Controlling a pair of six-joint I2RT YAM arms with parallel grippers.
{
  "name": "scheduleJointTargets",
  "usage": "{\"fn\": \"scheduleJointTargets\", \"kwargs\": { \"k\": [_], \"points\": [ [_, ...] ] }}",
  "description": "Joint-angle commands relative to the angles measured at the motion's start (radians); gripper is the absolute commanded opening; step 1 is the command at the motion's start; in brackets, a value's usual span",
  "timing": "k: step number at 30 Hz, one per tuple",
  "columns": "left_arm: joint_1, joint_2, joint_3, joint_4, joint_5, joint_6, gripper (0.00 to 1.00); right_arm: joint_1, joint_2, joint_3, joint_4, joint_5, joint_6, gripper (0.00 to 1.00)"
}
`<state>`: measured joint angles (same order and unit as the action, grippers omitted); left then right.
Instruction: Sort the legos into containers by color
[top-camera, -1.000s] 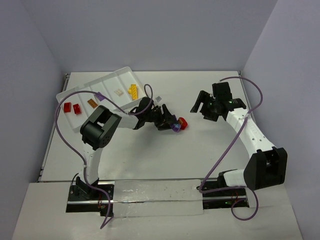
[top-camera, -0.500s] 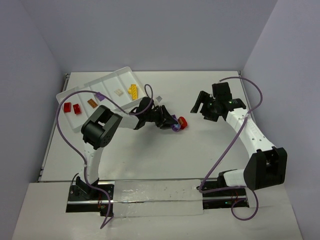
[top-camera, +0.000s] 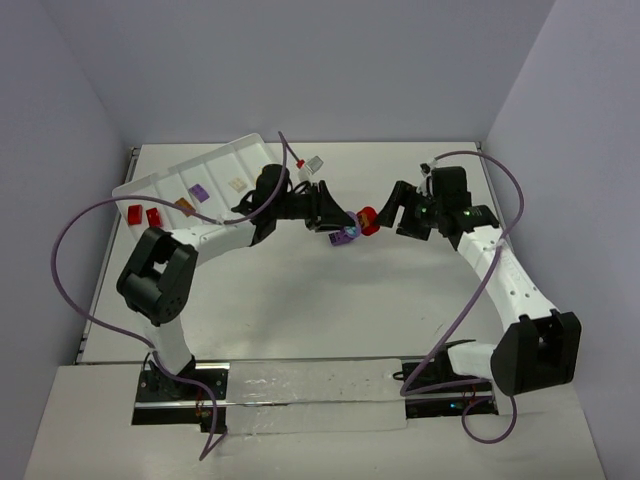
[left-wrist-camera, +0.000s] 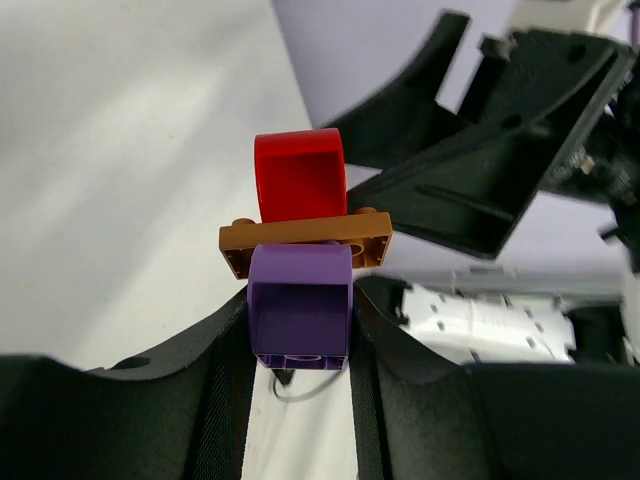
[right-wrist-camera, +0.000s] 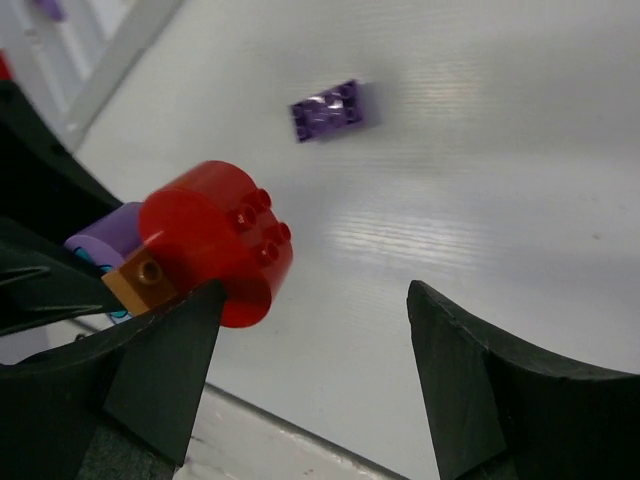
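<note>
The left gripper (left-wrist-camera: 300, 335) is clamped on a purple brick (left-wrist-camera: 300, 305), one finger pressed against each side of it. This brick is the bottom of a small stack held clear of the table (top-camera: 300, 290). Just past the fingertips an orange plate (left-wrist-camera: 305, 240) sits across the purple brick, and a red brick (left-wrist-camera: 298, 187) with a rounded end is fixed on the plate's far side, furthest from the pincer.

The right gripper (right-wrist-camera: 315, 340) faces the left one from just beyond the stack, its fingers spread wide apart and gripping nothing. From its wrist camera the red brick lies just ahead of its left finger (right-wrist-camera: 165, 370), near it, but whether the two touch cannot be told. A loose purple lego (right-wrist-camera: 327, 108) lies on the table further out in front of this pincer, blurred.

Behind the left gripper, back along its arm, lies the white tray (top-camera: 215, 162). A purple piece (top-camera: 199, 190), a beige piece (top-camera: 236, 184) and an orange piece (top-camera: 184, 205) lie in separate compartments, and two red bricks (top-camera: 144, 215) lie at its far left end.
</note>
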<state>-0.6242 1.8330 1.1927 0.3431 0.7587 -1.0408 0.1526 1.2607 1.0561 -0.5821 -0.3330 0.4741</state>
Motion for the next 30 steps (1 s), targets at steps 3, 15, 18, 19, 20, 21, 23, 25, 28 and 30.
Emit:
{"fn": "scheduleJointTargets", "kwargs": {
  "k": [3, 15, 18, 19, 20, 21, 23, 25, 28, 30],
  "points": [
    [0.097, -0.062, -0.035, 0.114, 0.289, 0.035, 0.00, -0.016, -0.132, -0.040, 0.283, -0.375, -0.014, 0.80],
    [0.115, -0.077, -0.013, 0.127, 0.365, 0.058, 0.00, -0.060, -0.094, -0.102, 0.465, -0.556, 0.114, 0.81],
    [0.118, -0.081, -0.012, 0.133, 0.370, 0.051, 0.00, -0.088, -0.084, -0.146, 0.510, -0.560, 0.158, 0.81],
    [0.119, -0.081, -0.012, 0.138, 0.372, 0.046, 0.00, -0.091, -0.077, -0.155, 0.519, -0.560, 0.162, 0.81],
    [0.120, -0.082, -0.012, 0.142, 0.373, 0.043, 0.00, -0.093, -0.071, -0.162, 0.525, -0.564, 0.164, 0.81],
    [0.121, -0.084, -0.012, 0.145, 0.373, 0.042, 0.00, -0.093, -0.064, -0.169, 0.533, -0.575, 0.167, 0.81],
    [0.122, -0.088, -0.012, 0.149, 0.377, 0.039, 0.00, -0.093, -0.050, -0.184, 0.554, -0.591, 0.172, 0.81],
    [0.124, -0.092, -0.012, 0.154, 0.381, 0.032, 0.00, -0.093, -0.038, -0.194, 0.566, -0.626, 0.170, 0.81],
    [0.124, -0.090, -0.006, 0.162, 0.387, 0.025, 0.00, -0.093, -0.021, -0.209, 0.608, -0.684, 0.179, 0.82],
    [0.125, -0.090, -0.002, 0.172, 0.390, 0.016, 0.00, -0.090, -0.009, -0.215, 0.619, -0.702, 0.179, 0.82]
  ]
}}
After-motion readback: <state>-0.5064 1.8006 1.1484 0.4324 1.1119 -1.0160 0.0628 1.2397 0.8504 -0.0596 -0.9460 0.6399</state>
